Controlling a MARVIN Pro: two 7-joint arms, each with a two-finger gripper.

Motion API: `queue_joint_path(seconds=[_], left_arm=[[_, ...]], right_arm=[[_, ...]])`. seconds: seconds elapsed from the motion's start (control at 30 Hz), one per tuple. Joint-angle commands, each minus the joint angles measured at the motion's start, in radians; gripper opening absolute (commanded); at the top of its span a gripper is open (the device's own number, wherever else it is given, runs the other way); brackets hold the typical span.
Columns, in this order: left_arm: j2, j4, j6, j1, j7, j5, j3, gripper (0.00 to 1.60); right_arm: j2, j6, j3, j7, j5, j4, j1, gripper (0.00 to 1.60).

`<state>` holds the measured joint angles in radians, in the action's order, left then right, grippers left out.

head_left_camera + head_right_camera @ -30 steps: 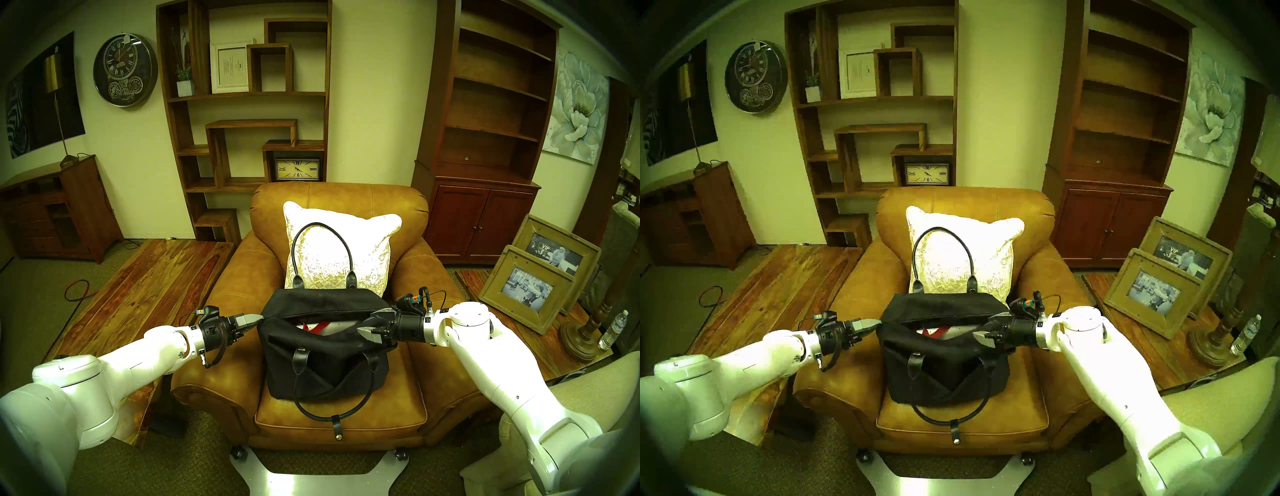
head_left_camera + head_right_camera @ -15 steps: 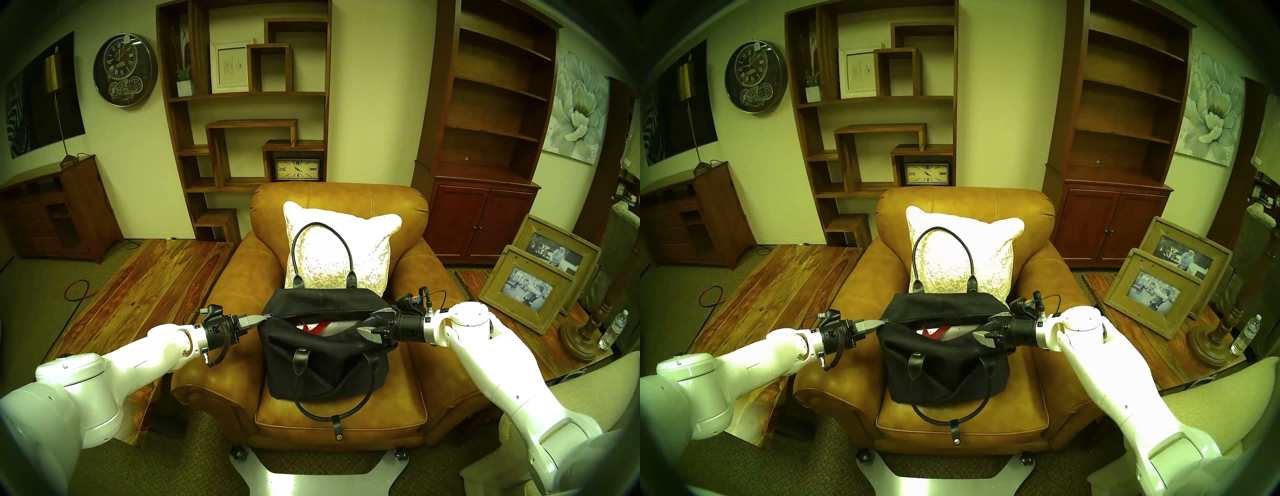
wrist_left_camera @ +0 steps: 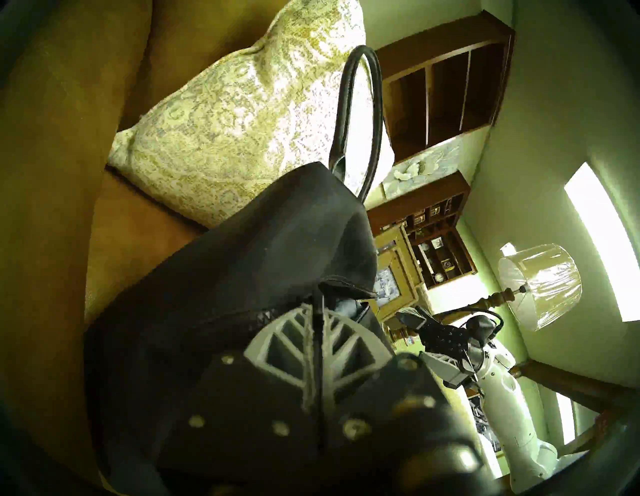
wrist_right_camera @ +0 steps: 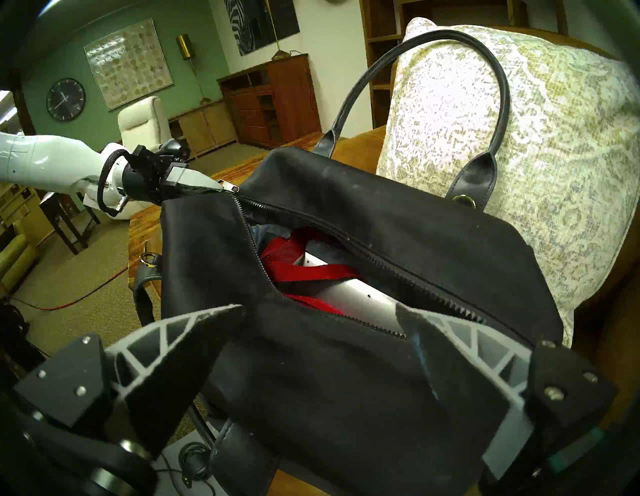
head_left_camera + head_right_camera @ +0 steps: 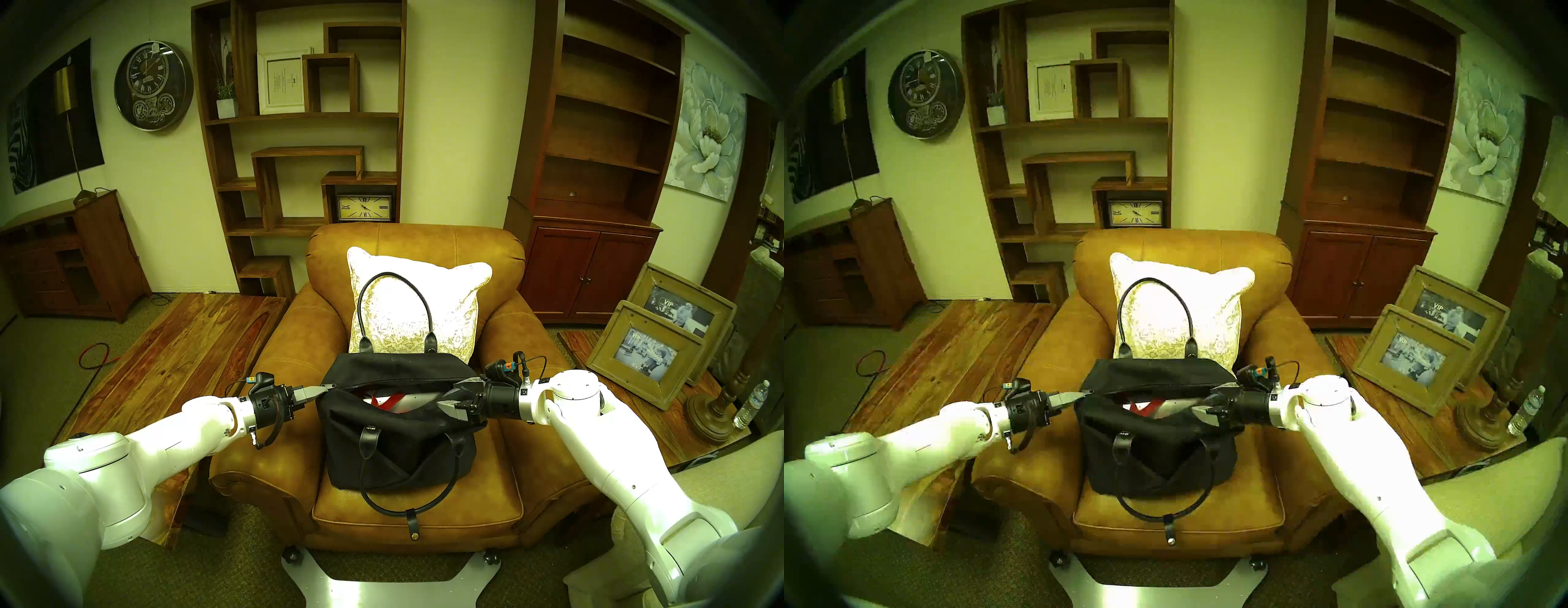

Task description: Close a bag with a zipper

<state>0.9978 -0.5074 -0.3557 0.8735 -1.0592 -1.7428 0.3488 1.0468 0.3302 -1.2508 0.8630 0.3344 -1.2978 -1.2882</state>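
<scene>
The black bag (image 5: 394, 441) stands on the armchair's cushion with its zipper (image 4: 346, 239) open. Red and white contents show inside. My left gripper (image 5: 326, 387) is shut at the bag's left end, its fingertips on the small zipper pull (image 4: 232, 187); it also shows in the left wrist view (image 3: 318, 311). My right gripper (image 5: 449, 395) is open at the bag's right end. In the right wrist view (image 4: 318, 308) one finger lies over the opening and the other outside the near wall. The far handle (image 5: 394, 276) stands against the pillow. The near handle (image 5: 407, 505) hangs over the front.
The tan leather armchair (image 5: 415, 522) has thick arms on both sides of the bag, and a patterned pillow (image 5: 449, 297) leans on its back. A wooden table (image 5: 182, 361) stands left. Picture frames (image 5: 645, 352), a lamp base (image 5: 712, 407) and a water bottle (image 5: 751, 403) stand right.
My left gripper has closed at the bag's left end, barely moving. The right arm and the bag have not visibly moved.
</scene>
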Motion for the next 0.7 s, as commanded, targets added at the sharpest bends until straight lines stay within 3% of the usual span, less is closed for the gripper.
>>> queue_joint_path(seconds=[0.0,0.67], left_arm=[[-0.014,-0.057,0.032,-0.021,-0.024,0.012,0.006,0.0],[-0.059,-0.167,0.056,-0.018,-0.002,0.015,0.033,0.0]], right_arm=[[0.0,-0.002,-0.005,0.003,0.002,-0.016,0.015,1.6],[-0.053,0.014,-0.075,-0.073,0.001,-0.097,-0.062,1.6]])
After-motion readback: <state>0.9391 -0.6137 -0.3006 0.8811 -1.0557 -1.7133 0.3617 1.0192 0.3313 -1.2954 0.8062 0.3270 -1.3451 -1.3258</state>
